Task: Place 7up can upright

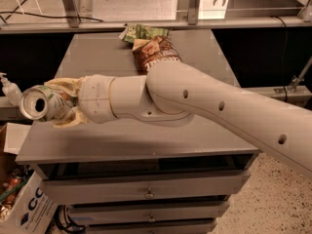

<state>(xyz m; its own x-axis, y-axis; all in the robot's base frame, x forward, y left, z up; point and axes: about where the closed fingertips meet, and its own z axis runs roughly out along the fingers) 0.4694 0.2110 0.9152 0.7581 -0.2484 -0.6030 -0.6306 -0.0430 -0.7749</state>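
you've got one 7up can (39,103), one gripper (57,104) clasping it at the left edge of one table (97,48), one brown chip bag (155,52), one green bag (142,32), one bottle (9,89).

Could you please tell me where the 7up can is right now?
The 7up can is at the left of the camera view, tipped sideways in the gripper, above the left edge of the grey cabinet.

High frontal view, tool (54,105) at left

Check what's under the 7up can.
The 7up can lies on its side in the gripper, over the table's left edge. Below it: a cream finger, then tabletop. It is held clear of the table.
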